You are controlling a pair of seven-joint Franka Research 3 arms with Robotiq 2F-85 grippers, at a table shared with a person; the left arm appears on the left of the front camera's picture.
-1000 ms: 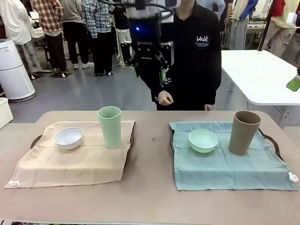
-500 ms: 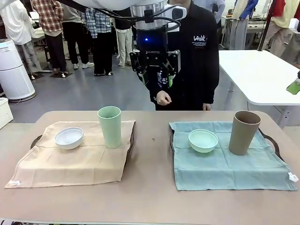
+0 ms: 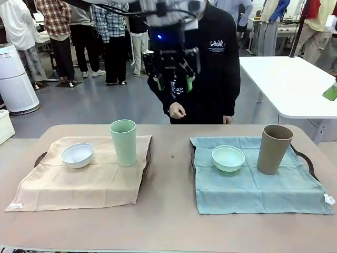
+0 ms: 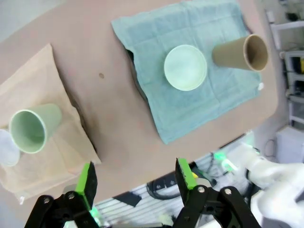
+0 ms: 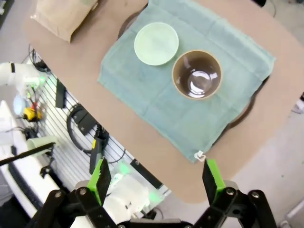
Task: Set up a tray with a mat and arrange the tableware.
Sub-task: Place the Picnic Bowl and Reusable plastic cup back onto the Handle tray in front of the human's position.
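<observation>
On the beige mat (image 3: 79, 182) stand a white bowl (image 3: 77, 154) and a mint green cup (image 3: 123, 142). The teal mat (image 3: 253, 184) carries a mint green bowl (image 3: 228, 157) and a tan-brown cup (image 3: 274, 149). Dark tray rims (image 3: 308, 159) peek out from under the mats. My left gripper (image 3: 172, 81) hangs open high over the table's middle, holding nothing. In its wrist view the left gripper (image 4: 136, 176) looks down on the mint cup (image 4: 31, 130) and the mint bowl (image 4: 185, 67). My right gripper (image 5: 156, 178) is open and empty, high above the brown cup (image 5: 196, 74) and the mint bowl (image 5: 156, 43).
A person in black stands at the far edge with one hand (image 3: 177, 110) held near the waist. A strip of bare tabletop (image 3: 168, 174) separates the two mats. A white table (image 3: 295, 84) stands behind on the right. Cables and gear lie below the near edge (image 5: 85, 123).
My left gripper has barely moved, high over the table. The tableware and mats have not moved.
</observation>
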